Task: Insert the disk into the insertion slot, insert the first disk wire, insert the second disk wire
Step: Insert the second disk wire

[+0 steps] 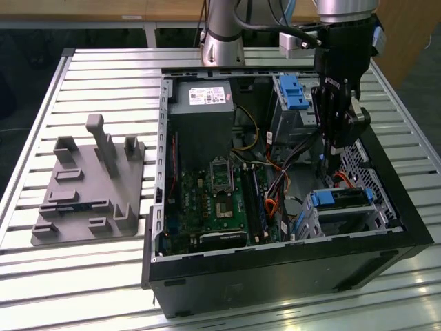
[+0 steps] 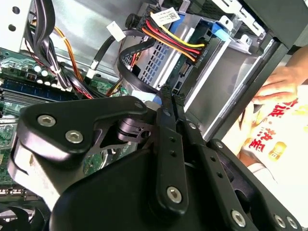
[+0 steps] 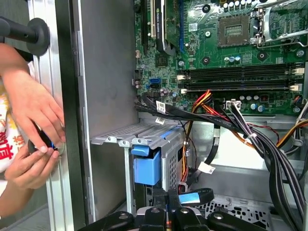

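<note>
The disk (image 1: 342,199), framed in its blue carrier, sits inside the insertion slot (image 1: 308,219), a silver perforated cage in the case's near corner on the exterior view's right. In the first wrist view the carrier's blue end (image 3: 147,166) shows under the cage top (image 3: 120,132). A plug with red, yellow and black wires (image 2: 185,46) reaches the cage's back (image 2: 154,65). My gripper (image 1: 337,147) hangs just above the cage. Its fingers (image 2: 166,120) are pressed together on the end of a flat black disk wire (image 2: 126,65) with a blue tag (image 3: 191,198).
A taller bay with a blue latch (image 1: 293,93) stands behind the gripper. The motherboard (image 1: 220,200) and a thick cable bundle (image 3: 262,139) fill the case's middle. A person's hands (image 3: 33,125) work outside the case wall (image 3: 65,120). A grey fixture plate (image 1: 89,189) lies on the exterior view's left.
</note>
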Available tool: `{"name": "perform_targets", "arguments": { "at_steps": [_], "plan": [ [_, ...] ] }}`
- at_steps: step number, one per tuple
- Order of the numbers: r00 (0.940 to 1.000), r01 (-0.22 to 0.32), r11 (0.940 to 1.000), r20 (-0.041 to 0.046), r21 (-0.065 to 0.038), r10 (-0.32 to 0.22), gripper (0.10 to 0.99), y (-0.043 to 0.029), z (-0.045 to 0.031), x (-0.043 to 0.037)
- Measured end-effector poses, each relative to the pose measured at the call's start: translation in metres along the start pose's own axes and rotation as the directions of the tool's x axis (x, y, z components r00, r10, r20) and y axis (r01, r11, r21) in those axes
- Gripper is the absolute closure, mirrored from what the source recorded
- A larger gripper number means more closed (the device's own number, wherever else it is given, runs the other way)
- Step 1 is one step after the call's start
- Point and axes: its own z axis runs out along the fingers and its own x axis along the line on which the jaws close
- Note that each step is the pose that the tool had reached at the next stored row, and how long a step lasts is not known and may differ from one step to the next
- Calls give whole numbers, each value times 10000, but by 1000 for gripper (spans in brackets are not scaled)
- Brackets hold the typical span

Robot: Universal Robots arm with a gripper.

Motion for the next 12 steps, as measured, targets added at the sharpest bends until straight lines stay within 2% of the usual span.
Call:
{"name": "perform_targets", "arguments": {
  "at_steps": [6,7,8,9,10,12],
  "plan": [
    [10000,-1,10000,6,0,1,941,0,1,0],
    [10000,-7,10000,64,-8,7,941,-3,4,2],
    [9999,-17,10000,172,-22,18,941,-9,4,4],
    [9996,-27,10000,289,-37,28,941,-18,4,5],
    [9990,-40,10000,442,-56,43,941,-32,4,6],
    [9978,-48,9999,659,-111,55,941,-71,7,6]
  ]
}}
